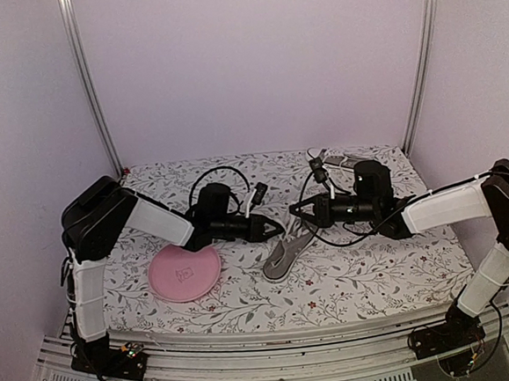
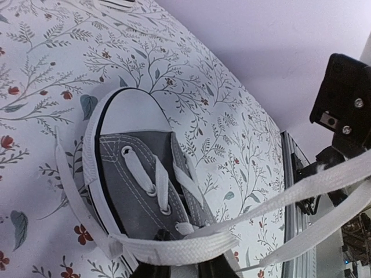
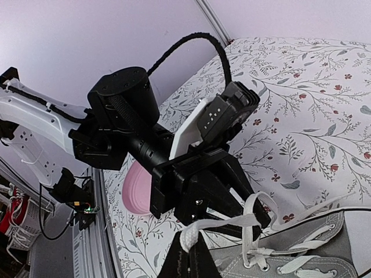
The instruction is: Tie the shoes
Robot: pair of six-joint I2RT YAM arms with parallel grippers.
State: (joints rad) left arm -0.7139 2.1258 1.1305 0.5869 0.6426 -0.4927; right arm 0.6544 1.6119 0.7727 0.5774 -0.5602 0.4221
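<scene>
The shoe lies on the floral cloth at mid-table, its long axis on a diagonal from near-left to far-right, just to the near side of both grippers, so you reach it from the far side and above. The left gripper and right gripper face each other tip to tip, close but apart, neither clearly the nearer. Both forearms stretch inward, low and almost level. In the left wrist view a white lace lies flat across the left fingertips and runs off taut toward the right arm (whether those jaws are clamped on it cannot be told). The right gripper is closed on a lace end directly over the eyelets. What looks like a second shoe sits at the far edge, untouched. The pink plate rests near-left, well clear.
</scene>
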